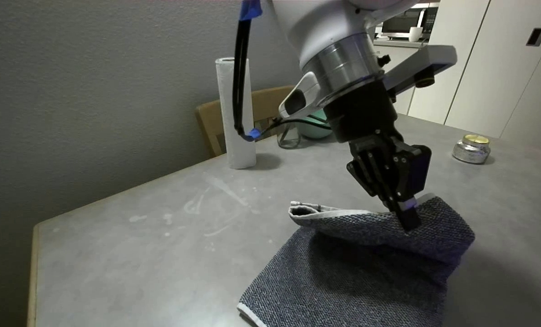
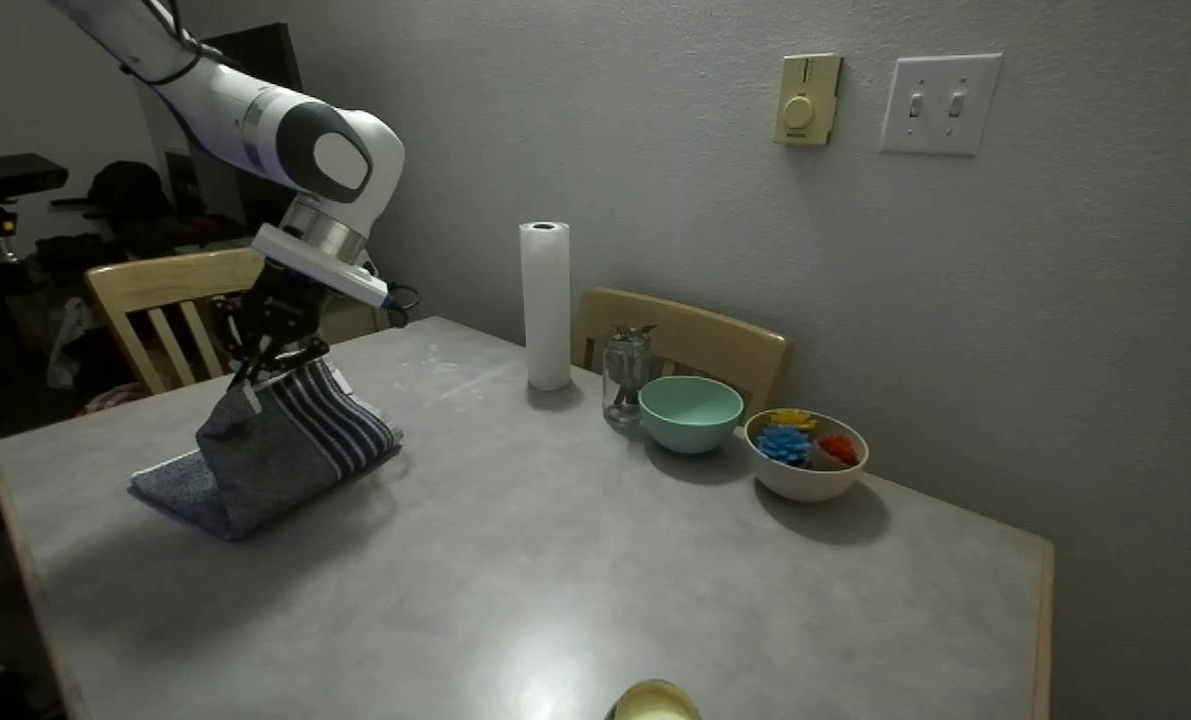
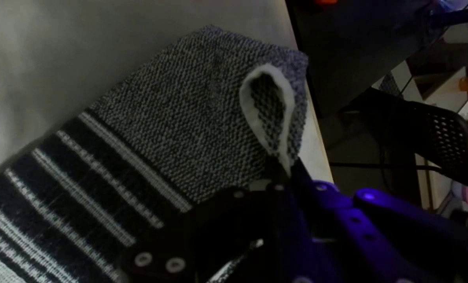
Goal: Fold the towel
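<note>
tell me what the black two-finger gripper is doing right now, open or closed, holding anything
Black two-finger gripper: closed, holding the folded-over, dark grey speckled cloth towel by its pale edge.

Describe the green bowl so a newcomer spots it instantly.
An exterior view shows a grey table bearing a tall white paper roll. Rightward in that view come a glass jar, then the green bowl. Its mint colour sets it apart from the pale bowl alongside.
</note>
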Controlling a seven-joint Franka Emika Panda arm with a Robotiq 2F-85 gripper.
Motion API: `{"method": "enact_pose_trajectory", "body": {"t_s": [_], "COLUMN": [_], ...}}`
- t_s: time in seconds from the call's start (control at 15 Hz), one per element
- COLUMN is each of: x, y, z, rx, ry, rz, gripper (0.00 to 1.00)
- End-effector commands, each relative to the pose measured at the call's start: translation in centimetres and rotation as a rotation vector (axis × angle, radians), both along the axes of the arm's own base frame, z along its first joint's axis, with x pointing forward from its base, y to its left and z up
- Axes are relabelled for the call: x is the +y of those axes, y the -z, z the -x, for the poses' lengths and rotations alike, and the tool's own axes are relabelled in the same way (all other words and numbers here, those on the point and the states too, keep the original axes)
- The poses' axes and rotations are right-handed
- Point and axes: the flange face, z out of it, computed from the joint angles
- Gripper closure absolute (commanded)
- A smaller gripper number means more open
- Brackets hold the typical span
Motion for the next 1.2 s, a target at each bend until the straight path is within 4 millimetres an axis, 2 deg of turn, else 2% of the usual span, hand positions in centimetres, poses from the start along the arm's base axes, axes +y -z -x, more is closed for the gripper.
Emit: {"method": "enact_pose_trajectory", "body": {"t_s": [0.0, 0.27, 0.53, 0.87, 1.13], "x": [0.7, 1.0, 1.1, 2.6, 4.1], "y": [-0.4, -0.6, 0.0, 0.6, 0.1], "z": [-1.2, -2.6, -3.8, -3.9, -3.8], "rx": [0.006, -0.021, -0.038, -0.055, -0.09], "ry": [-0.002, 0.056, 0.205, 0.281, 0.295], "rz": [-0.001, -0.015, -0.025, -0.025, -0.023], "gripper": [0.98, 0.98, 0.98, 0.98, 0.98]}}
